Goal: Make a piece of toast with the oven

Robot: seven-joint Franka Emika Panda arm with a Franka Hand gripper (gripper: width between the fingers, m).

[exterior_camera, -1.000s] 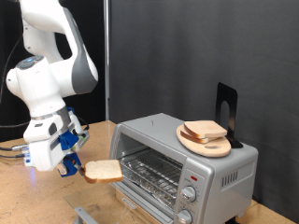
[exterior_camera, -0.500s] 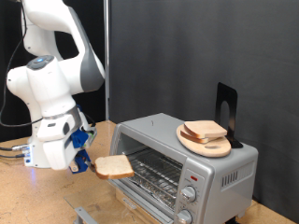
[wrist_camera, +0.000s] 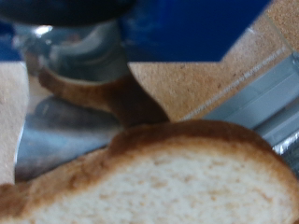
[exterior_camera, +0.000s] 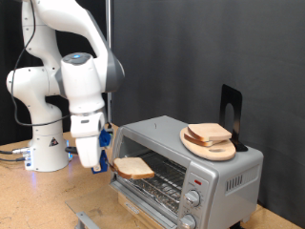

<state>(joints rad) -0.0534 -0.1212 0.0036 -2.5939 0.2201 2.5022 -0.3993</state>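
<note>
My gripper (exterior_camera: 107, 164) is shut on a spatula carrying a piece of toast (exterior_camera: 132, 169), a pale tan slice with a brown crust, held flat at the open mouth of the silver toaster oven (exterior_camera: 191, 162). The slice sits just above the oven's wire rack (exterior_camera: 162, 174) and lowered door. In the wrist view the same slice (wrist_camera: 177, 182) fills the lower part of the picture, close and blurred. Two more slices lie stacked on a round light-wood board (exterior_camera: 212, 146) on top of the oven.
Two round knobs (exterior_camera: 192, 198) and a small red mark are on the oven's front at the exterior view's right. A black stand (exterior_camera: 231, 107) rises behind the board. A wooden table (exterior_camera: 38, 200) carries everything; a dark curtain hangs behind.
The arm has swung towards the exterior view's right, carrying the slice from beside the oven to its open mouth over the rack.
</note>
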